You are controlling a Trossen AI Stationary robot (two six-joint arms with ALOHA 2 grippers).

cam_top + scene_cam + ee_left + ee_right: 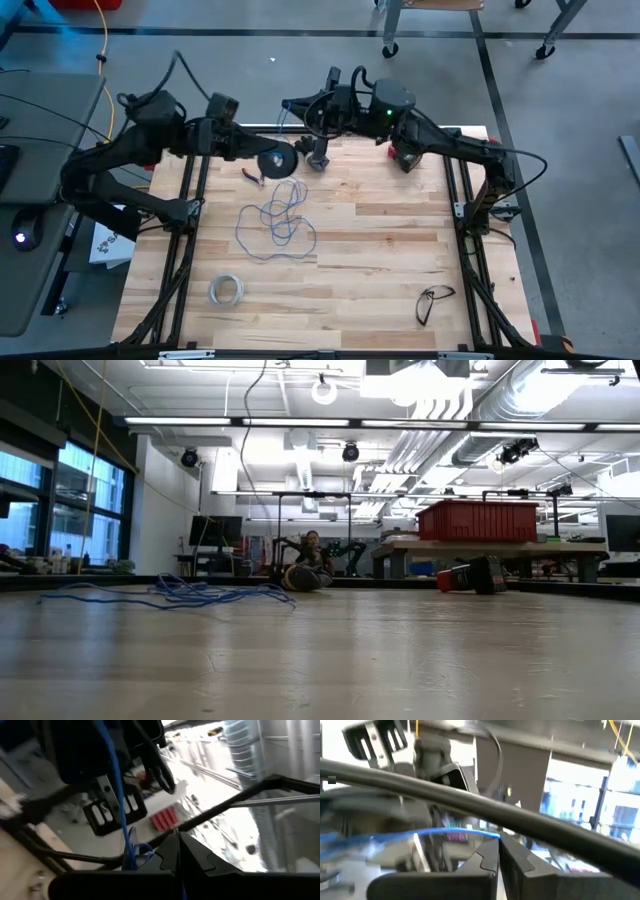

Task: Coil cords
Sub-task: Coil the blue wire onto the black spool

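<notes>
Sprawling in loose loops, the thin blue wire (pixel 277 222) runs up between both closed claws.

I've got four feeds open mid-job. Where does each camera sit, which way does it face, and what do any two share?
High view: above the table, looking straight down; both arms, the wire and the spool show.
Low view: at tabletop height, looking level across the wood into the room.
Left wrist view: on the left arm, looking past the shut left gripper.
Right wrist view: on the right arm, looking past the shut right gripper.
Shared: high and low views both show the loose wire.
</notes>
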